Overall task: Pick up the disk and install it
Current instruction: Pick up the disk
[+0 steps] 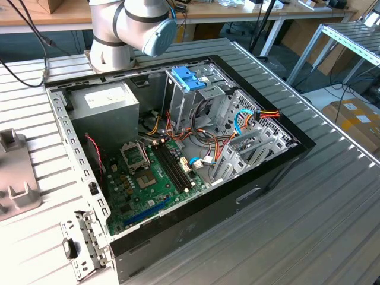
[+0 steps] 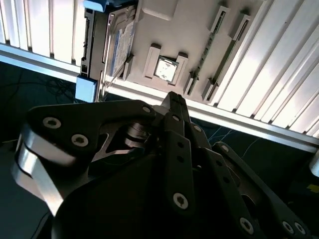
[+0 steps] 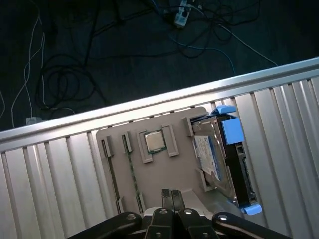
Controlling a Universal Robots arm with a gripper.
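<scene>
First wrist view had my gripper point(image 3: 171, 193), jaws closed on nothing, hanging by the grey tray point(image 3: 164, 172) with the disk point(image 3: 215, 155) standing on edge in its end slot; I judged a clean pick needed jaws opened and squared across its flat faces.

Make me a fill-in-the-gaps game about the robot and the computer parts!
1. The disk sitting in the grey tray has plastic rails coloured ___.
2. The gripper is shut and holds ___.
3. Inside the open computer case, the motherboard is coloured ___.

Missing words: blue, nothing, green.
</scene>
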